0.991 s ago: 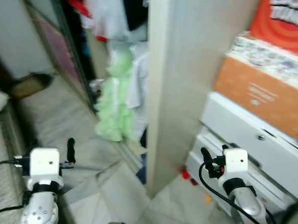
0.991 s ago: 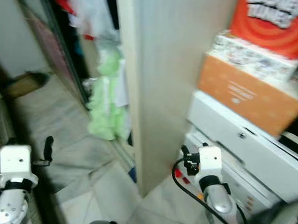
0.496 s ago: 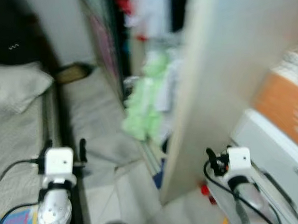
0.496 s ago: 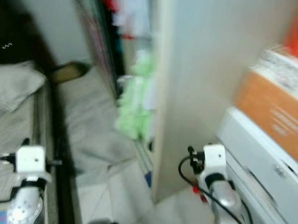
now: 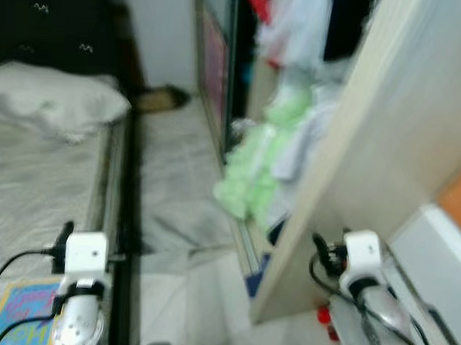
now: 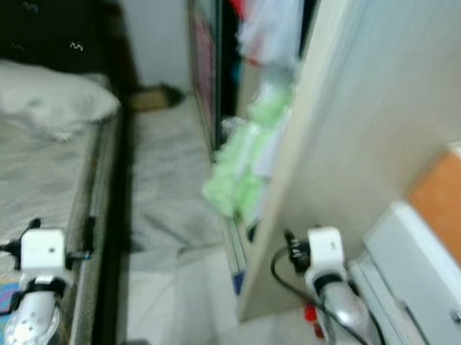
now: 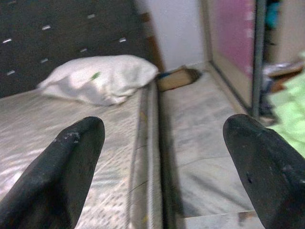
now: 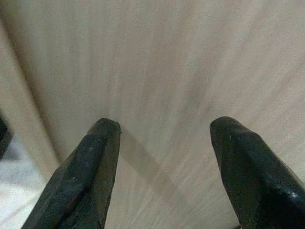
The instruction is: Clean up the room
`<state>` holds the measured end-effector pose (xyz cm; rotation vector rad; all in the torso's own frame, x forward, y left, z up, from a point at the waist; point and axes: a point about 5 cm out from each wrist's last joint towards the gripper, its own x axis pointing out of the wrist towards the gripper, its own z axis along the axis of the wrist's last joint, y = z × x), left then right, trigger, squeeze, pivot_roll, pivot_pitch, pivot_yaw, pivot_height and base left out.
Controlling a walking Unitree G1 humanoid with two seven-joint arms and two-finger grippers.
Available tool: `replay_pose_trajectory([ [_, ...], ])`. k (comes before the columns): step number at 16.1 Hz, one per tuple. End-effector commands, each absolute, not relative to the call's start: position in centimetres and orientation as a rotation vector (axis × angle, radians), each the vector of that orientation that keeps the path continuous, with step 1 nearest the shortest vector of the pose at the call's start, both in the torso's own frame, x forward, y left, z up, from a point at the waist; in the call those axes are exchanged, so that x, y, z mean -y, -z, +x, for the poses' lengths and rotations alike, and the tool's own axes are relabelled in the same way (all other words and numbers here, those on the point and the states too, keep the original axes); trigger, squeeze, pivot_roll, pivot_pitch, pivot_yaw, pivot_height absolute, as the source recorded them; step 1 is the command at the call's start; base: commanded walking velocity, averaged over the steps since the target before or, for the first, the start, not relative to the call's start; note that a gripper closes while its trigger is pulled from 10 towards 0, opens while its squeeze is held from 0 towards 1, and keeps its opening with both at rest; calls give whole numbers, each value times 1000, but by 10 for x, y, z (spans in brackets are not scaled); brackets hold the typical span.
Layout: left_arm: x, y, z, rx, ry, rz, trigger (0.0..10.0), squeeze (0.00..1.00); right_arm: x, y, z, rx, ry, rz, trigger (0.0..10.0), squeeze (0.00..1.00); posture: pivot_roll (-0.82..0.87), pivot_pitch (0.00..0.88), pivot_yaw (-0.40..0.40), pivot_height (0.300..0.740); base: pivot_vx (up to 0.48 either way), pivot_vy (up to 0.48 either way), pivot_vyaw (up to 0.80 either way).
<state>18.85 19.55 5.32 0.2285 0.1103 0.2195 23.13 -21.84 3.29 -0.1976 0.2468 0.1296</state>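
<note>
Both your left end effector (image 7: 162, 143) and right end effector (image 8: 164, 157) are spread apart and empty; the light green garment (image 5: 249, 177) hanging in the open wardrobe (image 5: 346, 186) looks soft and light, so pinch a bunched fold.

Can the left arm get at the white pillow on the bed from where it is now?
Probably not yet. The left tool is open and empty, low over the mattress edge, and the white pillow lies well ahead at the bed's far end. Nothing blocks the way, but the robot likely needs to step closer.
</note>
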Motion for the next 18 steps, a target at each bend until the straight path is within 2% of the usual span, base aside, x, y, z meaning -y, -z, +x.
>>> replay_pose_trajectory([
  [1, -190, -58, 194, -83, -201, 222, 10000, 0, 220, -37, 237, -225, -106, -196, 10000, 0, -23, 0, 6, 740, 0, 0, 0],
  [11, -196, -74, 209, -23, -226, 209, 10000, 0, 184, -62, 286, -110, -114, -130, 10000, 0, -7, 0, 19, 740, -285, 0, 0],
  [15, -195, -71, 203, -49, -253, 183, 10000, 0, 193, -64, 290, -118, -60, -122, 10000, 0, 0, 0, -3, 740, -202, 0, 0],
  [18, -196, -67, 197, -87, -257, 181, 10000, 0, 192, -57, 284, -157, -73, -105, 10000, 0, -1, 0, -1, 740, 0, 0, 0],
])
